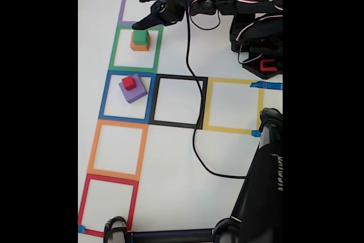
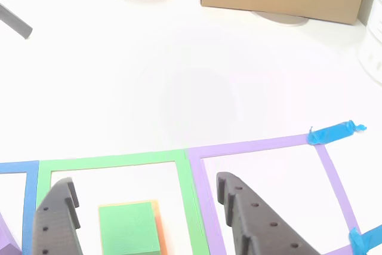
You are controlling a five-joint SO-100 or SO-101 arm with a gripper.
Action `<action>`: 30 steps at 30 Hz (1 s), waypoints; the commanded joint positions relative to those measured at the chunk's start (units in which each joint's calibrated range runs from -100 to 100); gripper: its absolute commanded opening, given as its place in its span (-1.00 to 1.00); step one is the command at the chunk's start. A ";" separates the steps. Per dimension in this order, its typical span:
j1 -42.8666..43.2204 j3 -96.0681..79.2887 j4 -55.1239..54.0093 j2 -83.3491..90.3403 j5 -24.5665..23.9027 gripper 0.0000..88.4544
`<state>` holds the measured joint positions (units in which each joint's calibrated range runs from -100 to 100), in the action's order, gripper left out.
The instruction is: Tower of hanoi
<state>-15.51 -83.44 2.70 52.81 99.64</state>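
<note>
The gripper [image 2: 146,207], fingers spread, hangs over the green block [image 1: 140,37] stacked on the orange block [image 1: 140,45] in the green square [image 1: 115,44] near the table's far-left edge; the next move, I judge, is lowering to pinch it.

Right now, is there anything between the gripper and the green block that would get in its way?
Nothing visible. In the other view the green block sits on the orange block inside the green tape square, and the open gripper flanks it with bare gaps on both sides.
</note>
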 commanded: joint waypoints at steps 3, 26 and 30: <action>2.08 -1.65 -19.38 -14.01 0.36 -0.38; 4.29 -3.10 -44.00 -38.72 0.36 -0.37; 4.86 -3.10 -46.26 -41.22 0.36 -0.37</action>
<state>-11.29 -87.07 -40.91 12.62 99.64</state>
